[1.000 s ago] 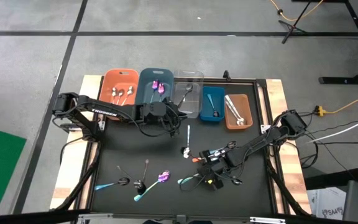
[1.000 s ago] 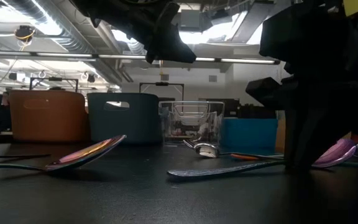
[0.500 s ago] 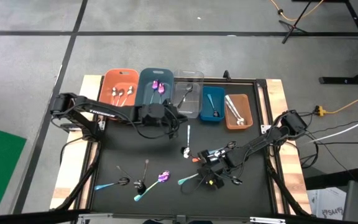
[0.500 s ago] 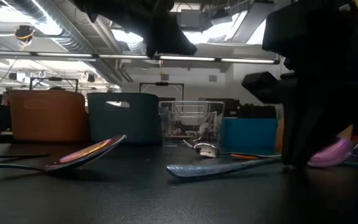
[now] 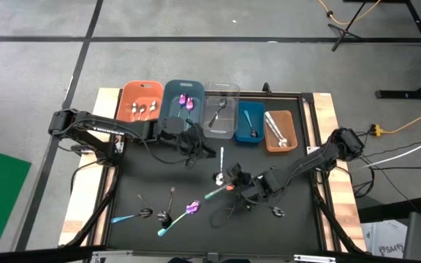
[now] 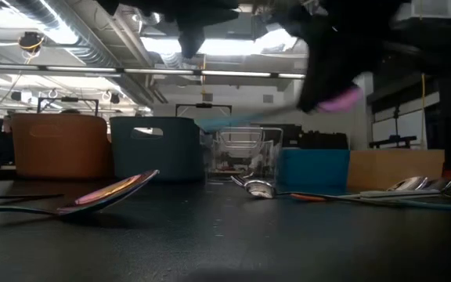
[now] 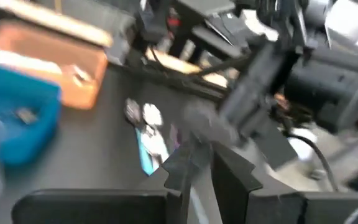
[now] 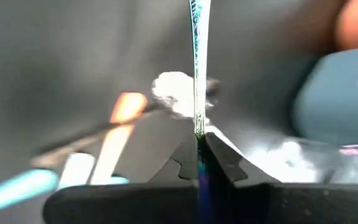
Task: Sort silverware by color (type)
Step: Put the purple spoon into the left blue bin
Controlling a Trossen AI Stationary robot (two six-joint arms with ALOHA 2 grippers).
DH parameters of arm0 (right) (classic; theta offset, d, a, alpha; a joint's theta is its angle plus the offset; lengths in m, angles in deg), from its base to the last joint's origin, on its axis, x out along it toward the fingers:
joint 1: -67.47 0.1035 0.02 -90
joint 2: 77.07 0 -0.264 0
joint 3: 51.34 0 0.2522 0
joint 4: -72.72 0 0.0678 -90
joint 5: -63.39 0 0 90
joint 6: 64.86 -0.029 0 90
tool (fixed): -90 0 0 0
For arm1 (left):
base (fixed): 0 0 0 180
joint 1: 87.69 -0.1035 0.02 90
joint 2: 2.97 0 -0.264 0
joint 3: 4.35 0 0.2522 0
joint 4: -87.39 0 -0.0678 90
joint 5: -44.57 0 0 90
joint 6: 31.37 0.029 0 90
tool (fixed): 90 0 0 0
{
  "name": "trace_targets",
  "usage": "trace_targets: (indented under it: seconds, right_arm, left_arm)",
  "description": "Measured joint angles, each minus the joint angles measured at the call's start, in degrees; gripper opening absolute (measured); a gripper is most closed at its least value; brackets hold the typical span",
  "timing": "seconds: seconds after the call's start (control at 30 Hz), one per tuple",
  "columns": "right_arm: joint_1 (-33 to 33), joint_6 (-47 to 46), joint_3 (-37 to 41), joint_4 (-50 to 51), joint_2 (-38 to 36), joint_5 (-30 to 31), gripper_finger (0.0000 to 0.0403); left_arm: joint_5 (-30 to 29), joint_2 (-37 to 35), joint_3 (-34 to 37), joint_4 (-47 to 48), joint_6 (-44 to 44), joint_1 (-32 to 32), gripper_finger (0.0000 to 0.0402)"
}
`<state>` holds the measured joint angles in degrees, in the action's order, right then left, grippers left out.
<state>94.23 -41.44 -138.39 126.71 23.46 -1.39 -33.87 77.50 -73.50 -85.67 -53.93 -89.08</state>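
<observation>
Your right end effector (image 5: 234, 184) is pinched on a teal-handled spoon (image 5: 216, 193), lifted clear of the counter (image 5: 145, 183) near its middle. Your left end effector (image 5: 194, 151) hovers by the grey-blue bin (image 5: 182, 88), its fingers near together with nothing between them. A silver spoon (image 5: 221, 166) lies between the two arms. More spoons lie along the counter's near left, with bare mat around them.

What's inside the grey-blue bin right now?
The high view shows two purple utensils lying inside the grey-blue bin, near its middle. The left arm overlaps the bin's near edge, so anything beneath it there is hidden.
</observation>
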Motion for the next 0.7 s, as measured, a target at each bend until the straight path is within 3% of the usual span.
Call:
trace_targets:
  seconds: [0.23,0.53,0.7]
  right_arm:
    - [-3.86,11.3,-6.69,3.39,-0.07,2.79,0.0001]
    - [-8.37,17.42,-11.43,3.34,-0.11,2.66,0.0001]
    - [-10.01,17.44,-12.54,3.19,-0.11,0.87,0.0001]
  left_arm:
    - [5.46,0.0,0.0,9.99,-8.65,0.7,0.0051]
    - [5.39,0.15,0.0,17.76,-11.86,4.25,0.0051]
    - [0.61,0.15,0.0,17.74,-11.86,5.98,0.0051]
